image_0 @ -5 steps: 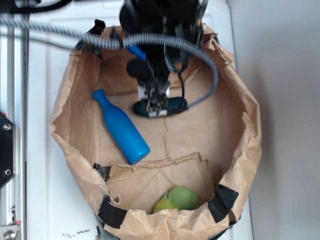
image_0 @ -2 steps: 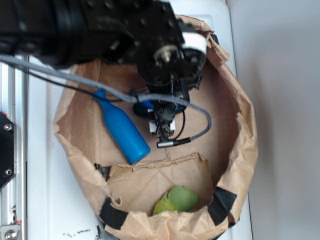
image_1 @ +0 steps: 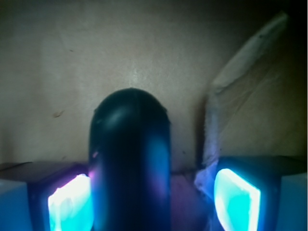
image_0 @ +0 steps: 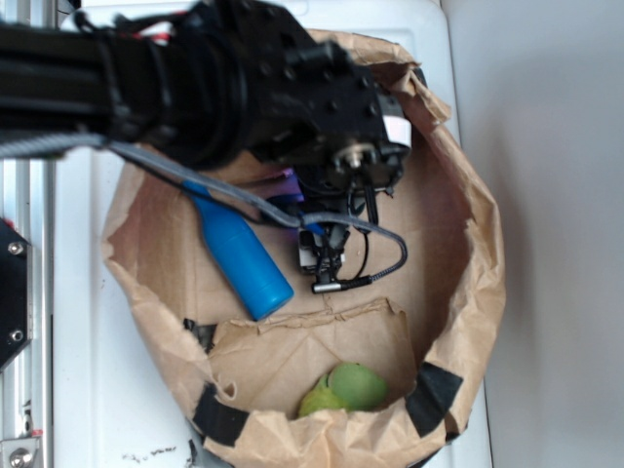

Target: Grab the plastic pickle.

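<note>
Between glowing fingers [image_1: 70, 207], plastic pickle [image_1: 130, 163] not yet gripped, lower end cut off, hidden in exterior view.

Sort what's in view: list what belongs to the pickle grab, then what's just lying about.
Belongs to the job:
pickle, between the finger pads in the wrist view
gripper

Just lying about:
blue bottle
green fruit
paper bag that holds everything

The arm [image_0: 195, 78] is showing as bulky black housings with small screws and a white band. A grey ribbed cable [image_0: 244, 200] is trailing across it. The gripper [image_1: 154, 202] pads [image_1: 70, 204] are glowing cyan.
</note>
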Motion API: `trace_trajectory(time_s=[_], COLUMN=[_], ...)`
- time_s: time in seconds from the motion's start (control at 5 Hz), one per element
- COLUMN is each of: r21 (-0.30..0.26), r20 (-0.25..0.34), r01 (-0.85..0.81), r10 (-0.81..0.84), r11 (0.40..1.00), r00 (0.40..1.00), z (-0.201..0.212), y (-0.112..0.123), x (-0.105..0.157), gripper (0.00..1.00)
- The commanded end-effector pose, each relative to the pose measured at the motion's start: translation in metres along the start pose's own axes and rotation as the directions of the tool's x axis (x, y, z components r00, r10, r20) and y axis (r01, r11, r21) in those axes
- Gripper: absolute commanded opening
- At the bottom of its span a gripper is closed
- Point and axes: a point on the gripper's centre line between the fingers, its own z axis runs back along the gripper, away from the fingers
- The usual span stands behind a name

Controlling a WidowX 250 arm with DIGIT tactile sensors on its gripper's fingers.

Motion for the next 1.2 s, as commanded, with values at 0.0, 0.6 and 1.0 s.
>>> trace_trajectory(time_s=[0.0,0.6,1.0], r21=[-0.022,-0.161,-0.084], r20=[0.095,0.154,0.187], r01=[0.001,-0.042,0.021], r10=[0.001,0.067,-0.005], r11=[1.0,0.986,0.996], r00=[0.996,0.986,0.982], z=[0.027,0.123,0.138], y=[-0.003,0.0,-0.006], x=[0.01,0.006,0.0], gripper=[0.0,0.0,0.0])
